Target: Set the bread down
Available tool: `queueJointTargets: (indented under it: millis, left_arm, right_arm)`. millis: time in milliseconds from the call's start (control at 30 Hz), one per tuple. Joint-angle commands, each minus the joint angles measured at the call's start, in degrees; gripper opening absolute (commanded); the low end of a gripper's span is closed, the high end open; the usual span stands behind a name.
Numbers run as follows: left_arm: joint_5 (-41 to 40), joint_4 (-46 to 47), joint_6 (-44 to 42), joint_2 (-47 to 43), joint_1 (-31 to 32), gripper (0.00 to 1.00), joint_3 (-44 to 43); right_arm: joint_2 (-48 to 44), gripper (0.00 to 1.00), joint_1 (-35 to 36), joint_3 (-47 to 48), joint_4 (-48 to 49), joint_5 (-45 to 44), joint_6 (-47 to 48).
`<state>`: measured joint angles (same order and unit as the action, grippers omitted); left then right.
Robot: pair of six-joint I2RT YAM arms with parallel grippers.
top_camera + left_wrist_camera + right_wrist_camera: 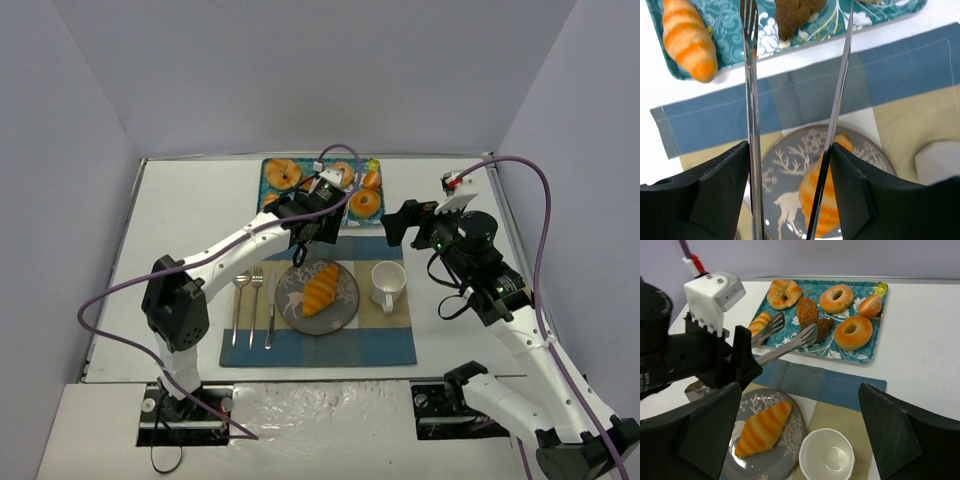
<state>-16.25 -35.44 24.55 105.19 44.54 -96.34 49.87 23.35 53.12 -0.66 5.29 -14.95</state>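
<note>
The bread (320, 288), an orange-striped roll, lies on the grey deer-pattern plate (292, 305) on the placemat; the wrist views show the same bread (762, 427) (826, 200). My left gripper (790, 150) hovers over the plate's far edge, shut on metal tongs (751, 100). The tong arms stand apart with nothing between them, and their tips (807, 336) reach over the pastry tray's near edge. From above, the left gripper (305, 225) sits between tray and plate. My right gripper (800, 387) is open and empty, held high to the right of the plate.
A teal tray (870, 357) at the back holds several donuts and rolls. A white cup (388, 282) stands right of the plate. A fork, a spoon and a knife (255, 305) lie to its left on the blue and tan placemat (380, 345).
</note>
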Motion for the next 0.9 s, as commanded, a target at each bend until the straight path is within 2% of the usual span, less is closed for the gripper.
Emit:
queueJointTargets:
  millis: [0,333,867]
  left_arm:
    - [1.60,0.08,-2.53,2.69,-2.13,0.58,-9.69]
    - [2.12,-2.14,-3.54,8.50,-3.41,0.58,-15.45]
    - [4.12,-1.00,-3.25,12.85,-4.49,0.58,-14.87]
  right_arm:
    - [-0.68,1.00,0.39,0.84,4.17,-0.11,0.64]
    - [-1.09,1.00,0.64,0.75,4.09,0.42,0.69]
    - [-0.71,1.00,0.82,0.90,3.82,0.33,0.83]
